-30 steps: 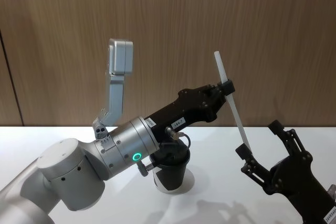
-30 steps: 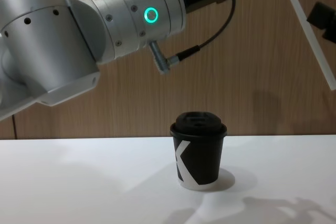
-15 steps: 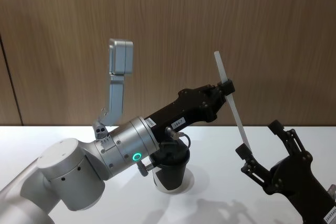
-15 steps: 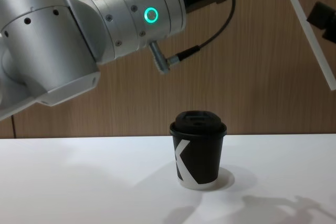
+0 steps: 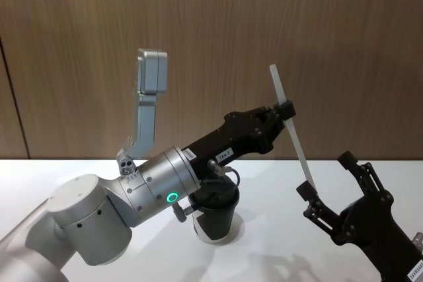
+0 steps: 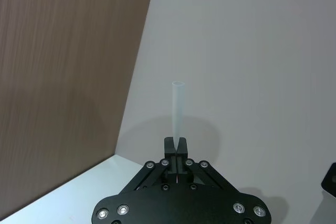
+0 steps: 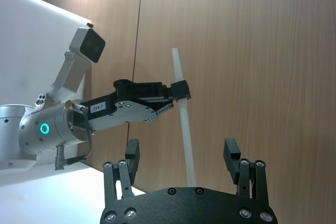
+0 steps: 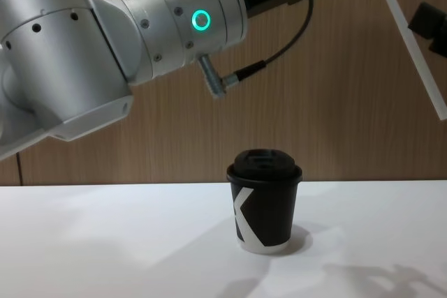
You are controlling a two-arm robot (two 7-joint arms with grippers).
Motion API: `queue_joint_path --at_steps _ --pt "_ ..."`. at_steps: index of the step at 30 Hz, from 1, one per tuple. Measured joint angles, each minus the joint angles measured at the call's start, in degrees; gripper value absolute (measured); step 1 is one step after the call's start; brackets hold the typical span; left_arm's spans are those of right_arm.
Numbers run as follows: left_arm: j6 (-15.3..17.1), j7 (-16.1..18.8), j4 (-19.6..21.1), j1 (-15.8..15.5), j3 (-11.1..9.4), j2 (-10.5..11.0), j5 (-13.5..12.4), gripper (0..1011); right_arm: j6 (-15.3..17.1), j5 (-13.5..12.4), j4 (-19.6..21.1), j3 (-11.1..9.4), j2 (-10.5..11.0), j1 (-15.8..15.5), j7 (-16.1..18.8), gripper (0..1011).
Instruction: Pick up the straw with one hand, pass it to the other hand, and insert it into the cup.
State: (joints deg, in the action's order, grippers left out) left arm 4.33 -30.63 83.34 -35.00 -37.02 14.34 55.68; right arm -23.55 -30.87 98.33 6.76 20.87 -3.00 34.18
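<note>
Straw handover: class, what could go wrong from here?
The left gripper pinches the straw above its middle, so the long tilted lower part could swing. Its lower end sits between the fingers of the open right gripper and might snag when moved. The cup has its lid on; a tilted straw may miss or tip it.

There is one straw (image 5: 297,138). There is one cup (image 8: 264,209), and it carries one domed lid (image 8: 264,161). One white table (image 8: 98,242) is in place. The grippers number two: the left gripper (image 5: 285,109) and the right gripper (image 5: 324,175). One green ring (image 5: 172,197) glows.
</note>
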Motion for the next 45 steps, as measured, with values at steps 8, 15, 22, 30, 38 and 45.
queue_joint_path --at_steps 8,15,22,30,38,45 --pt "0.0 0.0 0.0 0.0 0.0 0.0 0.0 7 0.0 0.0 0.0 0.0 0.0 0.0 0.0 1001" --pt "0.0 0.0 0.0 0.0 0.0 0.0 0.0 6 0.0 0.0 0.0 0.0 0.0 0.0 0.0 1001" --pt "0.0 0.0 0.0 0.0 0.0 0.0 0.0 7 0.0 0.0 0.0 0.0 0.0 0.0 0.1 1001" --pt "0.0 0.0 0.0 0.0 0.0 0.0 0.0 7 0.0 0.0 0.0 0.0 0.0 0.0 0.0 1001" --pt "0.0 0.0 0.0 0.0 0.0 0.0 0.0 6 0.0 0.0 0.0 0.0 0.0 0.0 0.0 1001" --pt "0.0 0.0 0.0 0.0 0.0 0.0 0.0 6 0.0 0.0 0.0 0.0 0.0 0.0 0.0 1001"
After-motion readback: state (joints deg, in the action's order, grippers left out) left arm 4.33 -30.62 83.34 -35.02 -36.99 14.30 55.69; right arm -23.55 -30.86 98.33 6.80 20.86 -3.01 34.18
